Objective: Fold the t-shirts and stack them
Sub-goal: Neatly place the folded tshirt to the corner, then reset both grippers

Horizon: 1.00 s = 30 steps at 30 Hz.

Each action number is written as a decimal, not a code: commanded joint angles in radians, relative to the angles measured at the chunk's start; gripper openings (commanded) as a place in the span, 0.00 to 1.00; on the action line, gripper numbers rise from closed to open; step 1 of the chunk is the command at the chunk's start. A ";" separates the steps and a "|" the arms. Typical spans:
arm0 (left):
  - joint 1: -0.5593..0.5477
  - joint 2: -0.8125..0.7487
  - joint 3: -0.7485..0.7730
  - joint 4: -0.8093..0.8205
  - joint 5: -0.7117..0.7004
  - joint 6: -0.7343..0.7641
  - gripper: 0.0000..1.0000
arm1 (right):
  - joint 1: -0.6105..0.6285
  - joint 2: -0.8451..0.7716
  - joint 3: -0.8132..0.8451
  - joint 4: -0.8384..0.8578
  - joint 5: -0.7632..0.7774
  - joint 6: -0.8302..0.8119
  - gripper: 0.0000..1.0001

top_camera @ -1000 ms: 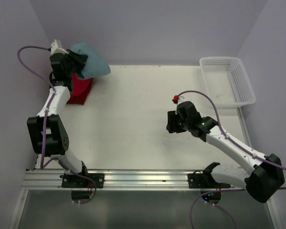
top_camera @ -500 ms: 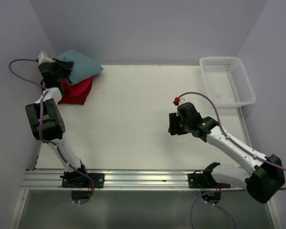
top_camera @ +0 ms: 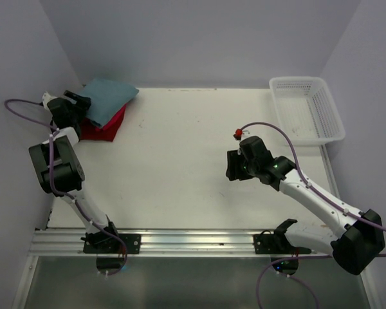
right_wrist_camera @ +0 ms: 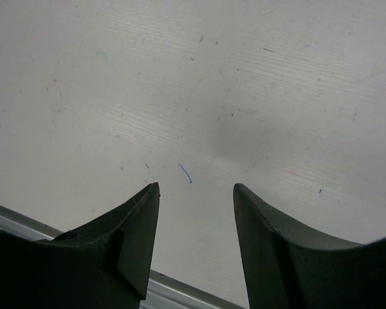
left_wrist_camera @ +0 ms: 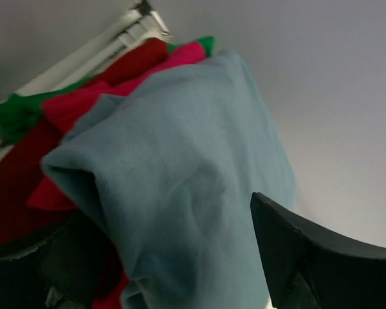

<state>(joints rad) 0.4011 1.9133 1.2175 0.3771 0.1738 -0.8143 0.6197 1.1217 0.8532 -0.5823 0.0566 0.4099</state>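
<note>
Stacking the folded blue-grey t-shirt point(top_camera: 107, 98) on the pile at the tabletop's far left corner.
It lies on the red t-shirts point(top_camera: 109, 125), with the left gripper point(top_camera: 82, 106) at its edge, jaws spread. The right gripper point(right_wrist_camera: 196, 193) hangs over bare tabletop, jaws apart and holding nothing. A second ago the shirt hung pinched above the pile. The next move is probably drawing the left arm clear without dragging cloth.

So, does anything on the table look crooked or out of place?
At the far left corner the blue-grey t-shirt lies askew on the red t-shirts: it is turned against the pile and overhangs it toward the back. In the left wrist view its near edge bulges instead of lying flat. Nothing else stands out.
</note>
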 commanded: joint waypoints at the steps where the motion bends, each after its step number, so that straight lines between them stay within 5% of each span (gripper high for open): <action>1: 0.031 -0.071 -0.022 -0.067 -0.126 -0.040 0.90 | -0.005 -0.026 0.001 0.012 -0.015 -0.011 0.54; 2: 0.031 -0.123 -0.029 -0.098 -0.163 -0.054 0.98 | -0.005 -0.023 0.001 0.012 -0.012 -0.013 0.54; 6: 0.030 -0.311 -0.101 -0.242 -0.350 -0.132 1.00 | -0.003 -0.019 0.009 0.022 -0.014 -0.019 0.54; 12: 0.021 -0.588 -0.156 -0.519 -0.356 -0.236 1.00 | -0.005 0.000 0.035 0.039 -0.035 -0.017 0.58; 17: -0.019 -0.871 -0.380 -0.239 -0.185 -0.126 1.00 | -0.005 -0.031 0.017 0.073 -0.054 -0.008 0.59; 19: -0.025 -0.887 -0.397 -0.143 0.012 -0.054 1.00 | -0.005 -0.042 0.006 0.082 -0.052 -0.005 0.60; 23: -0.115 -0.882 -0.355 -0.184 0.229 0.098 1.00 | -0.003 -0.060 -0.016 0.105 -0.100 -0.002 0.66; 26: -0.321 -0.933 -0.375 -0.236 0.243 0.213 1.00 | -0.003 -0.085 -0.013 0.098 -0.092 0.000 0.77; 30: -0.459 -0.996 -0.427 -0.326 0.231 0.290 1.00 | -0.003 -0.124 -0.013 0.085 -0.055 0.001 0.95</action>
<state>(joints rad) 0.0071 0.9833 0.8200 0.0998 0.3481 -0.6559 0.6197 1.0416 0.8429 -0.5198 -0.0170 0.4110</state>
